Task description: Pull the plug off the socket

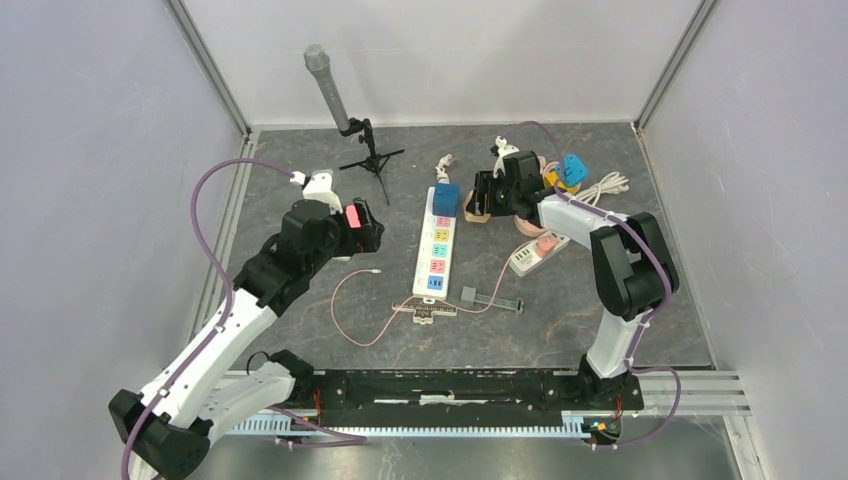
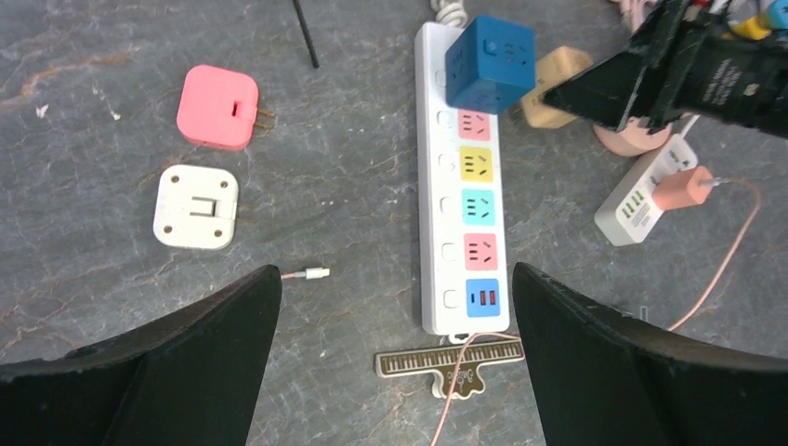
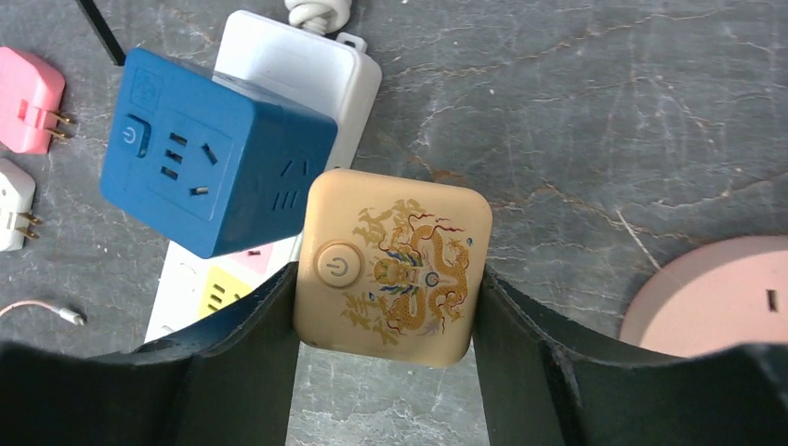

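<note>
A white power strip [image 1: 437, 250] with coloured sockets lies mid-table, also in the left wrist view [image 2: 469, 232]. A blue cube adapter [image 1: 446, 198] [image 3: 209, 153] is plugged into its far end. My right gripper [image 3: 387, 274] [image 1: 482, 195] is shut on a beige cube plug with a gold dragon print [image 3: 395, 265] [image 2: 558, 84]. It holds the plug just right of the strip, beside the blue cube. My left gripper [image 2: 395, 279] [image 1: 366, 228] is open and empty, hovering left of the strip.
A pink adapter [image 2: 218, 107] and a white adapter [image 2: 195, 206] lie left of the strip. A microphone on a tripod [image 1: 340, 100] stands at the back. A small white strip with a salmon plug [image 1: 538, 250], a pink round socket [image 3: 706, 297], a piano-print tag [image 2: 451, 360] and a thin pink cable [image 1: 350, 300] lie around.
</note>
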Robot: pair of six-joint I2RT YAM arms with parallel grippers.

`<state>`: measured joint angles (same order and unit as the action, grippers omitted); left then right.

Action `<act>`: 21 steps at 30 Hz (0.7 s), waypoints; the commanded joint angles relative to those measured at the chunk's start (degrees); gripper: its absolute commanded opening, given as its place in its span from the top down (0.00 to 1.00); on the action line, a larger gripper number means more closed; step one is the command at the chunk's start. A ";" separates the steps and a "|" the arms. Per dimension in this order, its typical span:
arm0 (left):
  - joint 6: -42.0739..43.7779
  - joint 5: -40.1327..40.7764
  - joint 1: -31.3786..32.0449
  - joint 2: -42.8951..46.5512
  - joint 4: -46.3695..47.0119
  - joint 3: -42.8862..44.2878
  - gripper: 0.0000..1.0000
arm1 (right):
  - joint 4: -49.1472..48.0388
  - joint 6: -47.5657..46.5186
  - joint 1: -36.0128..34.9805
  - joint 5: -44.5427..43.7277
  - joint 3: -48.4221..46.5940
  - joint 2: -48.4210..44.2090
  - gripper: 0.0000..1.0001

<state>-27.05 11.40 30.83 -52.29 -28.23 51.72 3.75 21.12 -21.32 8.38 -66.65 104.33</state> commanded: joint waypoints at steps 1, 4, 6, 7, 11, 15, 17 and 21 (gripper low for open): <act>3.54 -2.17 -0.24 2.45 5.75 -1.31 0.00 | -3.35 -1.95 0.13 4.93 -2.51 -0.46 0.48; 2.79 -3.13 -0.23 3.34 6.64 -2.21 0.00 | -4.73 -2.57 0.06 2.95 -0.72 -3.08 0.28; 2.36 -4.16 -0.24 3.55 6.83 -2.29 0.00 | -4.31 -3.48 0.05 2.15 -0.42 -4.38 0.18; 2.26 -5.01 -0.24 3.39 6.62 -2.07 0.00 | -3.98 -3.89 0.01 1.96 -0.53 -4.90 0.15; 2.81 -8.94 -0.24 1.42 4.54 -0.01 0.00 | -2.66 -4.49 0.05 1.23 -0.58 -6.46 0.11; 2.39 -10.79 -0.24 -1.11 4.13 1.13 0.00 | -2.07 -4.44 -0.61 1.38 0.44 -8.87 0.10; 1.66 -11.13 -0.24 -3.08 4.51 2.04 0.00 | -2.22 -4.57 -1.38 1.21 1.58 -10.80 0.10; 0.02 -13.76 -0.22 -8.64 8.05 3.85 0.00 | -3.00 -4.24 -3.18 0.68 5.23 -14.70 0.11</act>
<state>-26.50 0.91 30.83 -57.08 -24.97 51.92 2.46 17.63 -22.59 9.85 -64.58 94.76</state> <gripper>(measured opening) 0.994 0.898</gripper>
